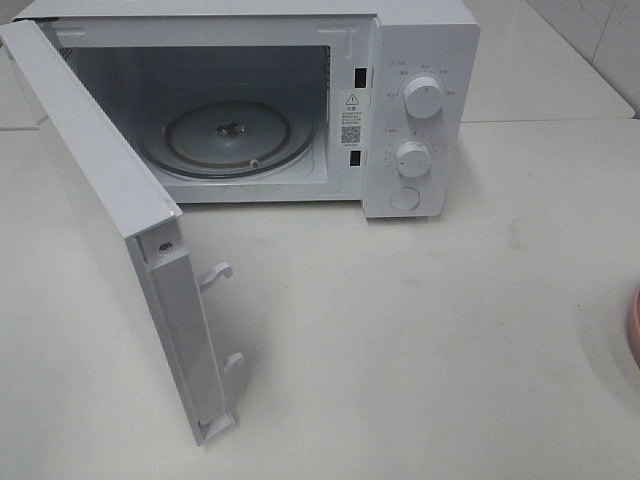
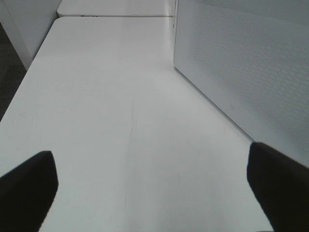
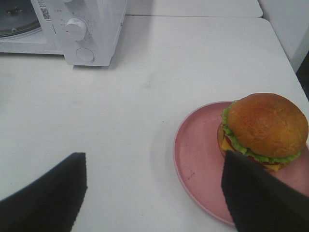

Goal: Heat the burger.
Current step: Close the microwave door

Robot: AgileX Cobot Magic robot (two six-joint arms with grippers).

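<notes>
The burger [image 3: 263, 128] shows only in the right wrist view: orange-brown bun, green lettuce and yellow cheese, sitting on a round pink plate [image 3: 198, 154]. My right gripper [image 3: 153, 162] is open and empty just short of the plate, with one finger [image 3: 256, 193] overlapping the plate's near edge. My left gripper [image 2: 149, 157] is open and empty over bare table beside the microwave door's outer face [image 2: 241, 63]. The white microwave [image 1: 420, 110] stands at the back with its door [image 1: 120, 230] swung wide open and its glass turntable [image 1: 232, 138] bare. Neither gripper shows in the high view.
A sliver of the pink plate [image 1: 634, 325] shows at the right edge of the high view. The open door juts forward on the left with two latch hooks [image 1: 216, 275]. White table [image 1: 400, 340] lies in front of the microwave. The table's far edge [image 2: 29, 63] shows in the left wrist view.
</notes>
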